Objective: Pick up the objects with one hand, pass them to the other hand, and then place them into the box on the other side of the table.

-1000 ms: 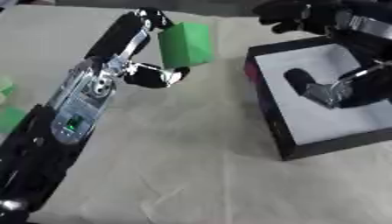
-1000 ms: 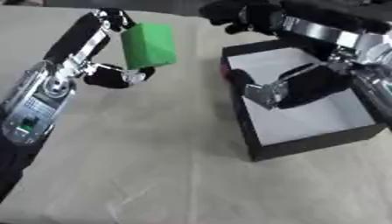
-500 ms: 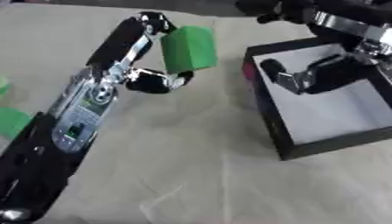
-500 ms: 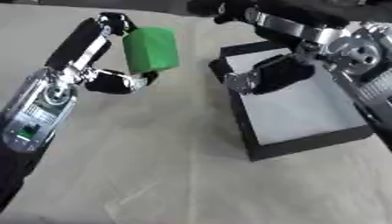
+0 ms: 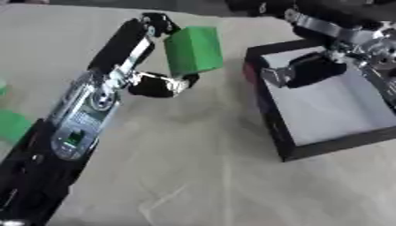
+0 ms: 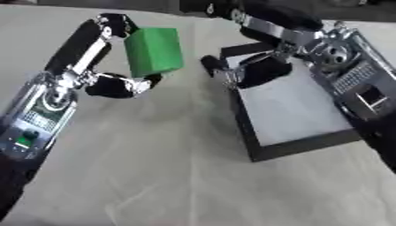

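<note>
The left hand [image 5: 158,66] is pinching a plain bright-green block [image 5: 192,49] between fingers and thumb, just left of the box [image 5: 272,128]. The right hand [image 6: 251,70], fingers spread wide and empty, is hanging over the box's far-left corner.

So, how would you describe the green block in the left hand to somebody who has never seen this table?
Start from the black box with the white floor, on the right of the table. Just left of its far corner, the left hand holds a green block above the cloth. The other green pieces lie flat at the left edge; only this one is lifted.
</note>
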